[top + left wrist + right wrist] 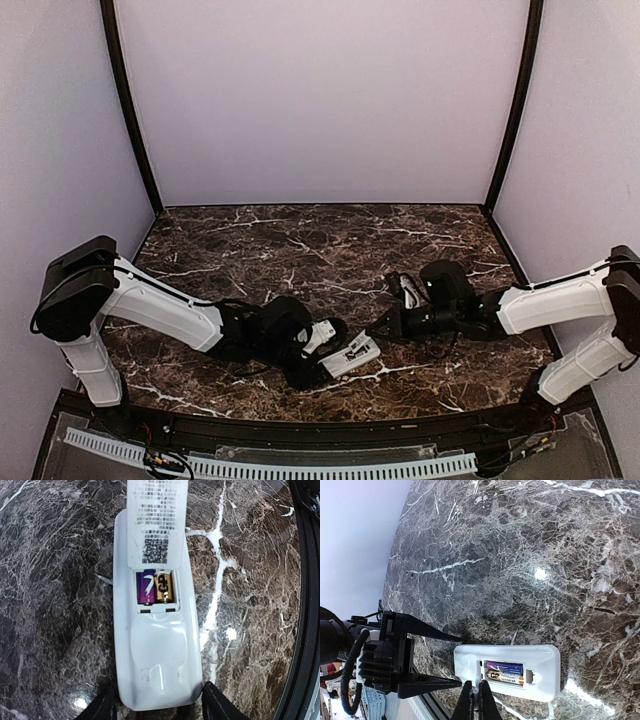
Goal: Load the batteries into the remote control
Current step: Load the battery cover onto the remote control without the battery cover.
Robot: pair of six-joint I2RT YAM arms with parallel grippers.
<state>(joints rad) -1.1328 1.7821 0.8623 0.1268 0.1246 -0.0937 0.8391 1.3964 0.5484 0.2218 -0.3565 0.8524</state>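
Note:
The white remote control (157,655) lies back up on the marble table; it also shows in the top view (352,357) and the right wrist view (545,665). Two batteries (155,586), one purple and one gold, lie side by side in its open recess (505,672). My left gripper (160,707) has a finger touching each side of the remote's near end (325,360). My right gripper (476,692) is shut on the flat white cover piece (157,520), seen edge-on between its fingers. The cover hangs over the far part of the recess.
The dark marble table (300,240) is walled in by pale panels at the back and sides. A black lip and a white perforated rail (270,465) run along the near edge, close in front of the remote.

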